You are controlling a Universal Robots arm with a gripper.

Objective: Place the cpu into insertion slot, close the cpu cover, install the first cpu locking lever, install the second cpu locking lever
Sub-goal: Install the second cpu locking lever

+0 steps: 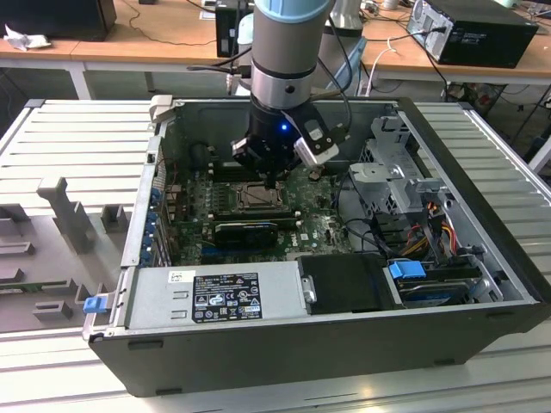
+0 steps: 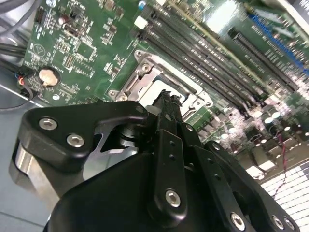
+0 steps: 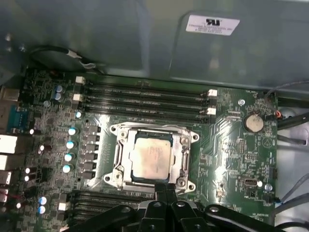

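Observation:
The cpu (image 3: 152, 155) lies flat in the insertion slot (image 1: 258, 197), its pale metal face showing through a square window. The silver cpu cover (image 3: 186, 153) lies down around it. My gripper (image 3: 166, 186) hangs just above the socket's edge, at one of the sides with memory slots. Its two black fingers are pressed together and hold nothing. In the second wrist view the fingertips (image 2: 166, 96) point at the socket frame (image 2: 145, 62). In the exterior view the gripper (image 1: 274, 182) stands over the socket, inside the open computer case. I cannot make out how the locking levers stand.
Long black memory slots (image 3: 145, 99) run along two opposite sides of the socket, and a coin battery (image 3: 253, 122) sits on the green board. The case walls (image 1: 146, 198) ring the board. A drive cage (image 1: 396, 185) and cables (image 1: 430, 228) fill the exterior view's right, and a power supply (image 1: 215, 297) sits in front.

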